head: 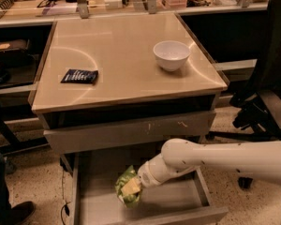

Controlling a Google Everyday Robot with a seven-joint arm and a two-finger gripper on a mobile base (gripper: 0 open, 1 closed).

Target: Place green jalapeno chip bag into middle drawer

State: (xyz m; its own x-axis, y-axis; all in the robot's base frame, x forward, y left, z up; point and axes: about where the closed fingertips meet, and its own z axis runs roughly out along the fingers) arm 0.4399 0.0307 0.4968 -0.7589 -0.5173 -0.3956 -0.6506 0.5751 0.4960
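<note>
we see the white gripper (137, 185) over the grey-beige drawer tray (178, 206), clasping a glossy green, pale-patched snack bag (125, 198).

one bowl (171, 54), one packet (79, 76), one green bag (125, 177), one gripper (132, 188) in one open drawer (75, 191)

The single white arm (225, 159) enters from the right edge of view and extends roughly level toward the left. The wrist (154, 171) angles downward. The pincer (132, 187) sits at the arm's low end, above the drawer (178, 203) tray, clamped on the bag (126, 199).
</note>
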